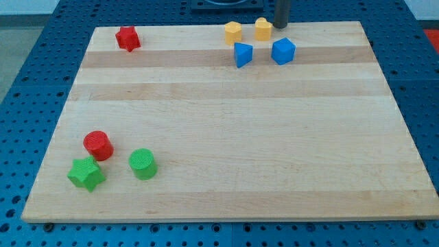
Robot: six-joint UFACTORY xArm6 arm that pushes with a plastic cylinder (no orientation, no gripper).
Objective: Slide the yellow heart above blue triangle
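The yellow heart (263, 29) lies near the board's top edge, up and to the right of the blue triangle (243, 54). A second yellow block (233, 32), a hexagon by its outline, sits just left of the heart, above the triangle and slightly to its left. My tip (280, 26) is at the board's top edge, right beside the heart's right side; I cannot tell whether it touches. The dark rod runs up out of the view's top.
A blue cube-like block (282, 51) sits right of the triangle, below my tip. A red star (127, 38) is at the top left. A red cylinder (98, 145), a green star (86, 173) and a green cylinder (143, 164) cluster at the bottom left.
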